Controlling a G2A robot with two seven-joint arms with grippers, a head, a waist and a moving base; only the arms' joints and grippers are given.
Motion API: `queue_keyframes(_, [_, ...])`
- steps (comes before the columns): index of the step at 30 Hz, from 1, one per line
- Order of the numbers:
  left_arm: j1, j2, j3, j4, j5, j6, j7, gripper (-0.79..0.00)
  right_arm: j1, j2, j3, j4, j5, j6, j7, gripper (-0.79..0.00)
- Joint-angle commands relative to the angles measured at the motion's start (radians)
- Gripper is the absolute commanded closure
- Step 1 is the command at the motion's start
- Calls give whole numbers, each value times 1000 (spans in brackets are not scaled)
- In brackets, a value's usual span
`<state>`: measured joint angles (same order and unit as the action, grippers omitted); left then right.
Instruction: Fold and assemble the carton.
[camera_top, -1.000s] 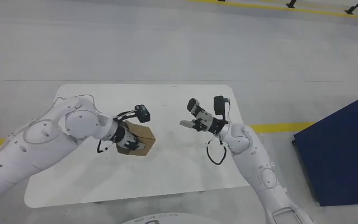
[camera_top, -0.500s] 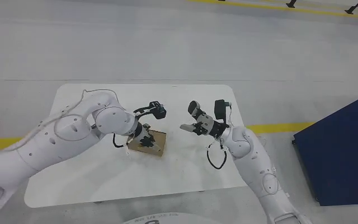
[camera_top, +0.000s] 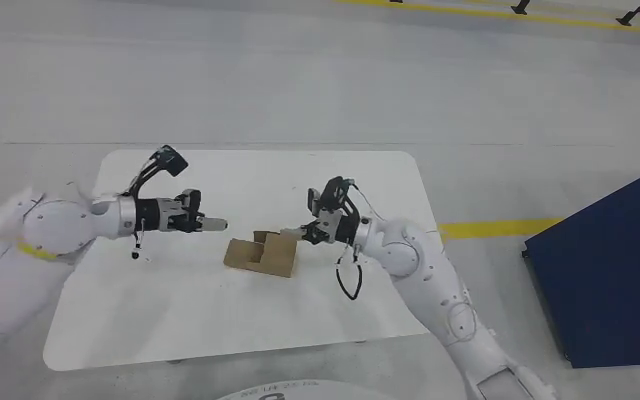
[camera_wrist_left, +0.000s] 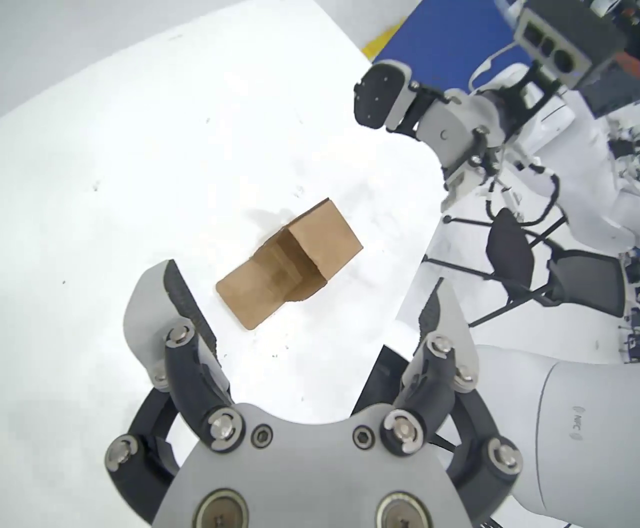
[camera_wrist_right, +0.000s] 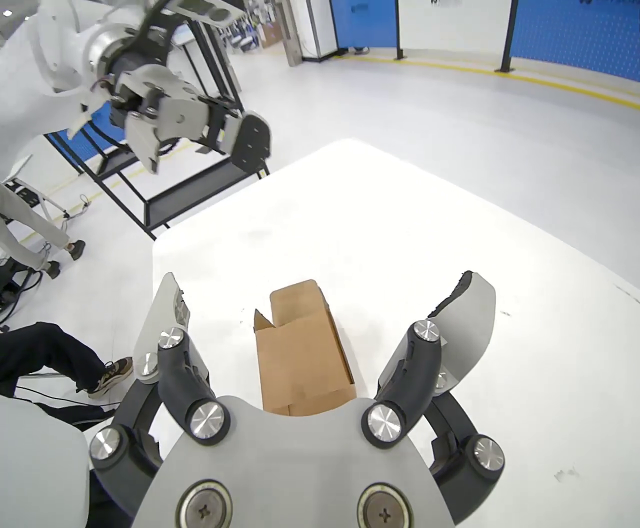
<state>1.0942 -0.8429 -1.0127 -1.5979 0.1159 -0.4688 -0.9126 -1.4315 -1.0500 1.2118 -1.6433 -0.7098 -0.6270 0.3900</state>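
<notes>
Mid-frame on the white table (camera_top: 300, 170), the partly folded carton (camera_top: 262, 253) lies between two wide-open grippers, the left gripper (camera_top: 208, 224) apart, the right gripper (camera_top: 303, 233) just beside its right edge. Pinning one end should keep folds square.

Carton (camera_wrist_right: 300, 350), near end hidden behind the body of the right gripper (camera_wrist_right: 320, 287), underside unseen, inner flaps of the carton shadowed in the left wrist view, gripper-to-carton contact too small to tell from above, counter (camera_wrist_right: 425, 240) beyond the carton cut off at the picture's edge.
</notes>
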Motion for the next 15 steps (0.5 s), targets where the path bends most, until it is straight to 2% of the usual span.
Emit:
queue_keyframes(1, [109, 23, -92, -4, -30, -80, 31, -785, 12, -3, -12, -9, 8, 41, 23, -785])
queue_keyframes(2, [157, 31, -133, -5, -60, -142, 76, -785, 12, -3, -12, -9, 8, 41, 23, -785])
queue_keyframes(3, [169, 32, -141, -5, -73, -162, 92, -785, 12, -3, -12, -9, 8, 41, 23, -785])
queue_keyframes(12, [169, 32, -141, -5, -73, -162, 92, -785, 14, -3, -20, -21, -23, 65, 37, -785])
queue_keyframes(14, [169, 32, -141, -5, -73, -162, 92, -785, 9, -11, -86, -111, -63, 159, 132, -785])
queue_keyframes(15, [169, 32, -141, -5, -73, -162, 92, -785, 17, -15, -106, -149, -76, 240, 178, -785])
